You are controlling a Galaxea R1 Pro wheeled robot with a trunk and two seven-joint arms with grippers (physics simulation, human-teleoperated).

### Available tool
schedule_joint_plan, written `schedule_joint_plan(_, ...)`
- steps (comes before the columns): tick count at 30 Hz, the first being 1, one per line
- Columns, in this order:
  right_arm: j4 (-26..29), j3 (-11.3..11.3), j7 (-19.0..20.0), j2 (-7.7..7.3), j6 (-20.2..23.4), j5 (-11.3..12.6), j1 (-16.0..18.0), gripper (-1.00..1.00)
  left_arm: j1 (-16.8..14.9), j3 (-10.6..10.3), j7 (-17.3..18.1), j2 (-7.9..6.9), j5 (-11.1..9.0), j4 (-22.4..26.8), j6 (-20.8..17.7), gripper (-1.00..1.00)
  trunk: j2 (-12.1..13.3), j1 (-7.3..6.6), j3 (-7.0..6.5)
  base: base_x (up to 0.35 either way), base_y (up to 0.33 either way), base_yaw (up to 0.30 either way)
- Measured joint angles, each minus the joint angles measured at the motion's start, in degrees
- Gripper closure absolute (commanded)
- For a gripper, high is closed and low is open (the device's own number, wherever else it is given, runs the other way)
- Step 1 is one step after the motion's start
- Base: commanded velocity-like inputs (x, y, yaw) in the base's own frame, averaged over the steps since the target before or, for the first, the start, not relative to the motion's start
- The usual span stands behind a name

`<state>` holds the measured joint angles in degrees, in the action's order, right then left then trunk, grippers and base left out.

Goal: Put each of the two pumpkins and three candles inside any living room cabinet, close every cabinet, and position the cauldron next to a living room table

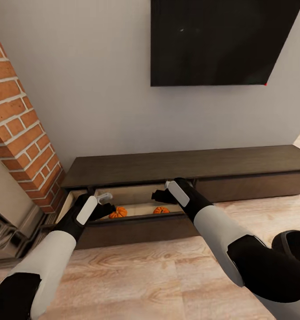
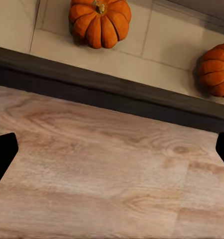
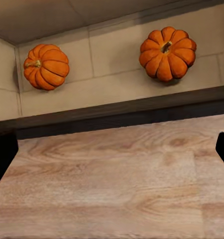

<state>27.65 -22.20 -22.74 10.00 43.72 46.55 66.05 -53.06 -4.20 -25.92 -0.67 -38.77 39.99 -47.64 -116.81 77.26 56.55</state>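
Head view first: nearest to us are our two arms, white forearms running forward over the pale wood floor (image 1: 136, 275). At the lower right edge we see a rounded black shape that may be the cauldron (image 1: 294, 243); too little of it shows for us to be sure.

Farther out, our left gripper (image 1: 106, 205) hangs at the front lip of the open drawer (image 1: 136, 220), and our right gripper (image 1: 161, 195) hangs over the drawer's pale interior. In each wrist view the two dark fingertips sit at opposite edges of the picture, well apart, with nothing between them, so both sets of fingers are released and empty.

Inside the drawer lie the two pumpkins. The left pumpkin (image 1: 118, 212) rests on the beige floor of the drawer just beside our left gripper; the right pumpkin (image 1: 161, 210) rests below our right gripper. They are apart from each other and both sit behind the dark drawer front. In the left wrist view we see one pumpkin (image 2: 99, 22) with its stem up and the other (image 2: 216, 69) cut off at the edge; in the right wrist view both show whole (image 3: 46, 66) (image 3: 167, 53).

The drawer belongs to the cabinet (image 1: 185, 164), a long low dark brown unit against the wall; its other drawer fronts to the right look flush.

Beyond it, a brick column (image 1: 21, 129) stands at the left, and a black screen (image 1: 221, 40) hangs on the grey wall.
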Motion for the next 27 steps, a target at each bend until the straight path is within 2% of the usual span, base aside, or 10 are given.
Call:
schedule_joint_plan(16,0.0,0.0,0.1,0.0,0.0,0.0,0.0,-1.0,0.0,-0.1,0.0,0.34,-0.1,0.0,0.0,-1.0,0.0,-0.01,0.0,-0.331,0.0,0.0)
schedule_joint_plan(27,-0.1,0.0,0.1,0.0,-0.1,0.0,0.0,-1.0,0.1,-0.1,0.1,0.77,0.0,0.1,0.1,-1.0,-2.0,1.06,0.89,-0.035,0.0,0.0)
